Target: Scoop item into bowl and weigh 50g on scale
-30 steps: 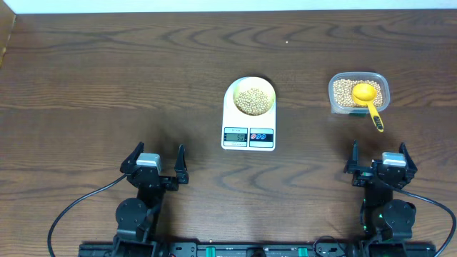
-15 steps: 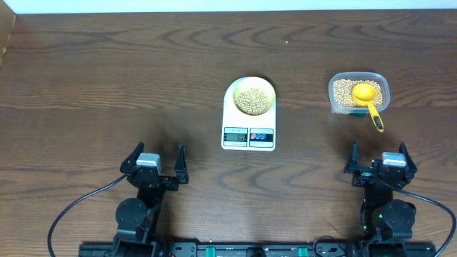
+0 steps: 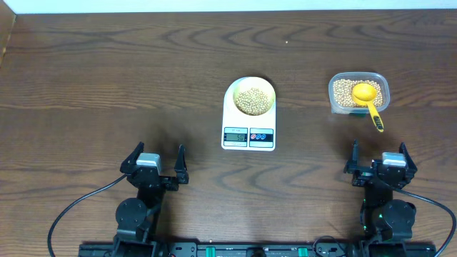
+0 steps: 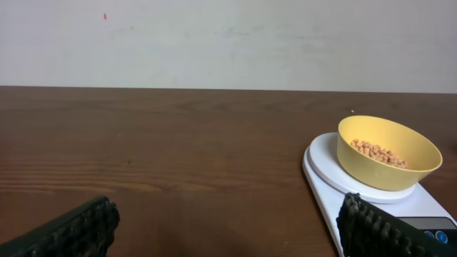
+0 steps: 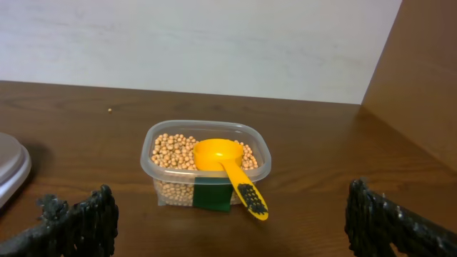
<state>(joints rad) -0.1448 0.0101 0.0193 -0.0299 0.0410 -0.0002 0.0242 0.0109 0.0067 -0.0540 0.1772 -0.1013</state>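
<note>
Now the left hand (image 3: 156, 158) hangs released and empty; centre, beans (image 3: 253, 101) lie in the bowl (image 4: 378, 171) on the scale (image 3: 230, 121). Right, the scoop (image 5: 218, 155) rests in the tub (image 5: 203, 124), beyond the released right hand (image 3: 379, 158). A bump to the scale could spoil its reading.

The beans (image 3: 253, 101) are beige, the bowl (image 4: 378, 175) pale yellow, the scale (image 3: 234, 118) white, the table (image 3: 107, 86) dark wood-grain.

Clear tub (image 5: 171, 191) of beans (image 5: 171, 151), yellow scoop (image 5: 218, 155) resting inside, pincer (image 5: 230, 207) spread wide
</note>
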